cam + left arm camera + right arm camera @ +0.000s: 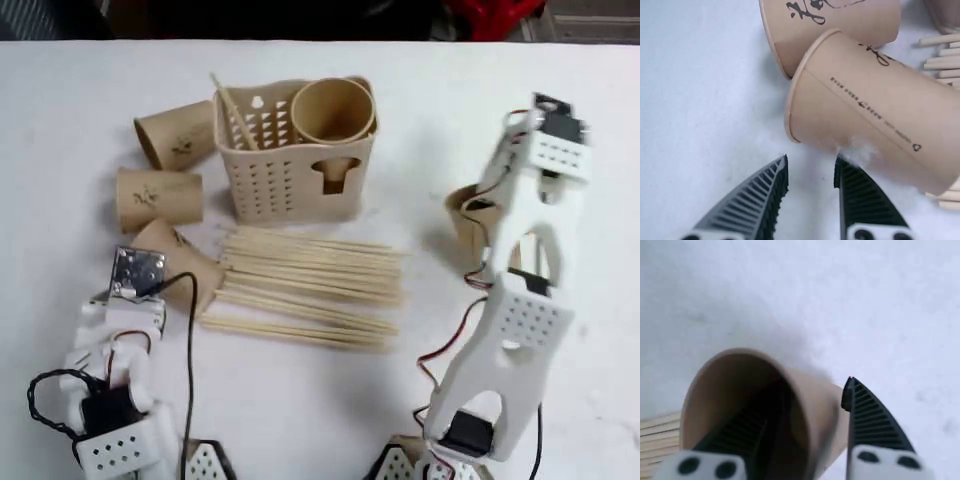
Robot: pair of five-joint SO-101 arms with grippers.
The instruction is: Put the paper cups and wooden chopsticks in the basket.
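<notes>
Tallying: beige plastic basket (pixel 290 185) held one tan paper cup (pixel 333 110), one wooden chopstick (pixel 232 108); rest lay outside; left pincer (pixel 811 160), right pincer (pixel 817 385) gaped.

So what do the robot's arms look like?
The left arm and right arm are white plastic, with little holes dotted on some parts. The fingers are black, pointy and ridged. A black cable and red wires run along them.
</notes>
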